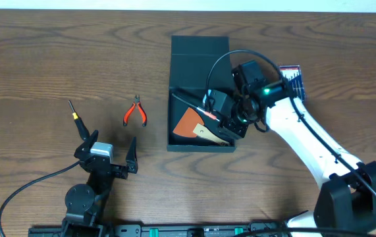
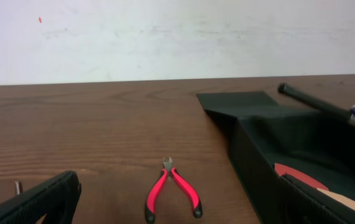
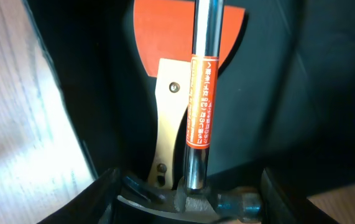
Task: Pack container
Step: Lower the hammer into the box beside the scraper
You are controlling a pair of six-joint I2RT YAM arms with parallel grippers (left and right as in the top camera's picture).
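Note:
The dark teal container [image 1: 201,52] stands mid-table with its flap lid open toward the back; it also shows in the left wrist view [image 2: 252,143]. Inside lies an orange-bladed scraper [image 1: 188,122] with a wooden handle [image 3: 168,112]. My right gripper [image 1: 230,120] is above the container, its fingers [image 3: 186,199] closed on the head of a chrome-shafted hammer [image 3: 201,93]. The hammer's black grip [image 2: 314,103] slants up over the box wall. My left gripper [image 1: 112,155] is open and empty near the front left.
Red-handled pliers [image 1: 135,112] lie left of the container, also in the left wrist view [image 2: 171,194]. A yellow-and-black screwdriver [image 1: 76,118] lies further left. A blue-and-red tool pack [image 1: 292,78] lies right of the container.

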